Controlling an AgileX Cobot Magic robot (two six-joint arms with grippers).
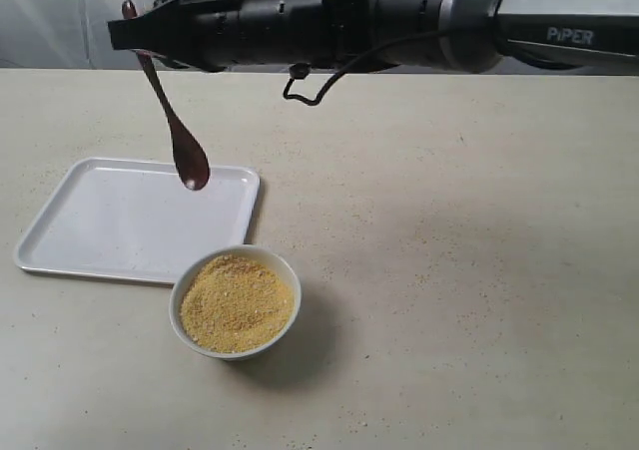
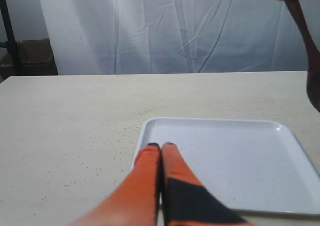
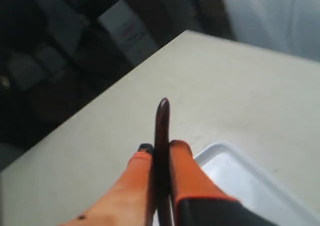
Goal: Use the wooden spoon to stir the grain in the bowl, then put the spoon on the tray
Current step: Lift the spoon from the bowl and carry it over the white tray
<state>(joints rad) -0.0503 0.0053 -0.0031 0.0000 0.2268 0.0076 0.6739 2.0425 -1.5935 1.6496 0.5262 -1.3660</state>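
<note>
The dark wooden spoon [image 1: 178,136] hangs head down above the white tray [image 1: 90,230], clear of its surface. My right gripper [image 1: 135,39] reaches across from the right and is shut on the spoon's handle [image 3: 162,131], whose tip sticks out past the orange fingers [image 3: 182,161]. The white bowl [image 1: 283,267] stands just in front of the tray's near right corner, heaped with golden grain [image 1: 236,302]. My left gripper [image 2: 161,146] is shut and empty, well above the tray's rim [image 2: 145,131]; the spoon [image 2: 307,40] shows at that view's upper right.
Loose grains are scattered on the beige table [image 1: 449,270] around the bowl and tray. A white curtain [image 2: 175,25] hangs behind the table. Dark boxes [image 3: 75,40] sit beyond the table edge in the right wrist view.
</note>
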